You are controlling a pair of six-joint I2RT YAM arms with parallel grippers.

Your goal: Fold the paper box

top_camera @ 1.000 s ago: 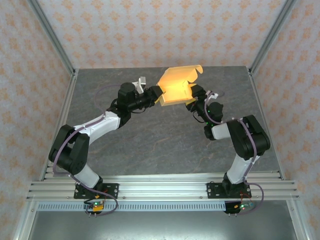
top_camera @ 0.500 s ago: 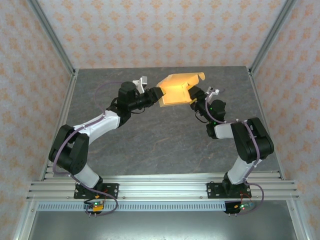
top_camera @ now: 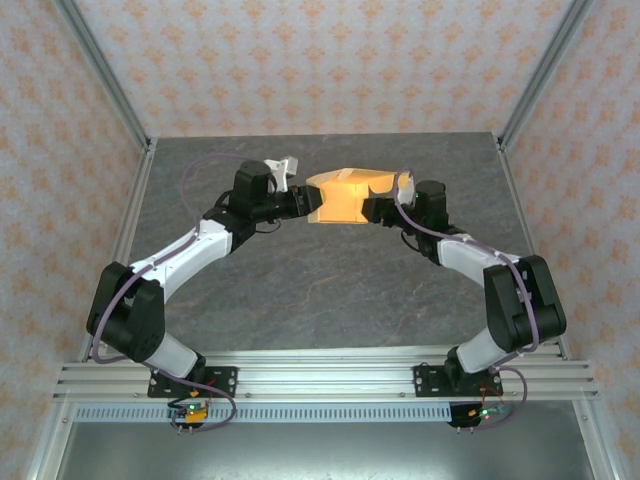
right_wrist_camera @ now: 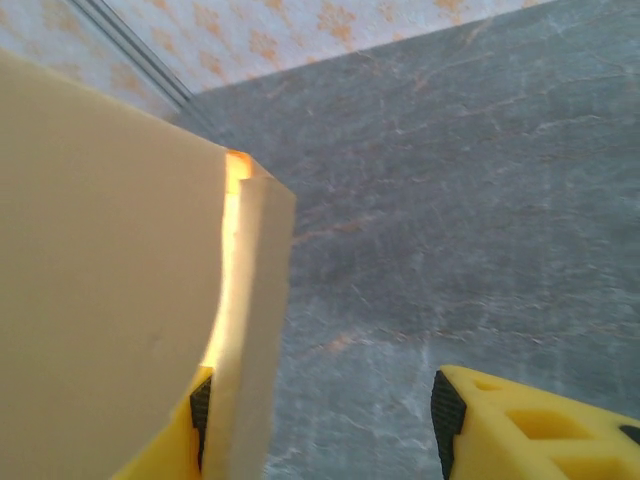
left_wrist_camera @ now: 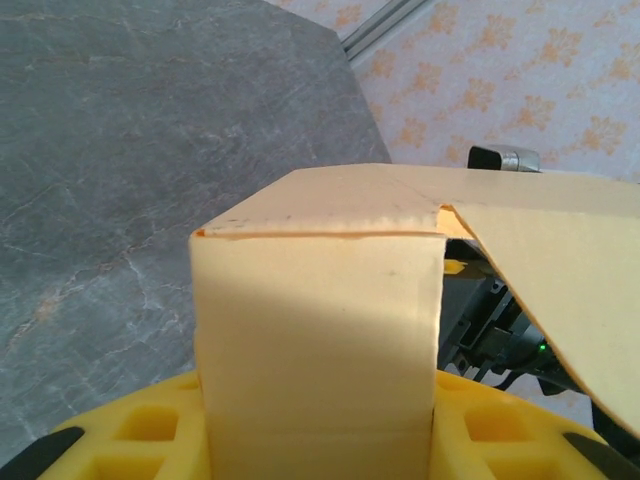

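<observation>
Since a second ago, folded the raised top flap of the paper box [top_camera: 345, 197] down into a tighter, lower shape, and swung the right end effector [top_camera: 372, 210] round to meet the box level from its right side. Holds the box up over the far middle of the grey tabletop [top_camera: 330, 290], directly between the two end effectors. Grips the box's left end with the left end effector [top_camera: 305, 204]; seen from the left wrist, shows a tan panel rising straight up between the yellow fingers [left_wrist_camera: 130, 430]. Leaves the right end effector unclosed: seen from the right wrist, presses cardboard against one finger and keeps the other finger [right_wrist_camera: 520, 425] apart, with bare tabletop in the gap.
</observation>
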